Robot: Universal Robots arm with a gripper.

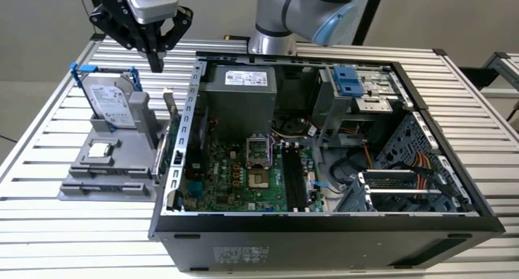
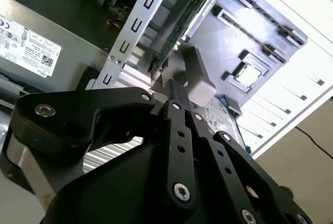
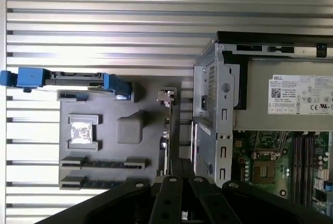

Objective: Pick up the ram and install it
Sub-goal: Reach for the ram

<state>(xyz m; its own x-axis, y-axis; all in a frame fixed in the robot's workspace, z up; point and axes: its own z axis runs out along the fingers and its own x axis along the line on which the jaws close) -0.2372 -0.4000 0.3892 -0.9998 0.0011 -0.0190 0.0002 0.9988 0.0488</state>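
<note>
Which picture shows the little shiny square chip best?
The first wrist view: it looks straight down on the chip, lying flat in its pocket on the grey holder. The exterior view shows the chip smaller and at a slant. The second wrist view catches the chip far off, beyond the claw.

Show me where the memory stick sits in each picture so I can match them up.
Exterior view: the ram stands on edge in the two long slots at the grey holder's front.
First wrist view: the ram shows edge-on, in the two long slots at the bottom of the holder.
Second wrist view: the ram is in the two long slots at the top of the holder.
Shared landmark: the square silver chip in the holder.
</note>
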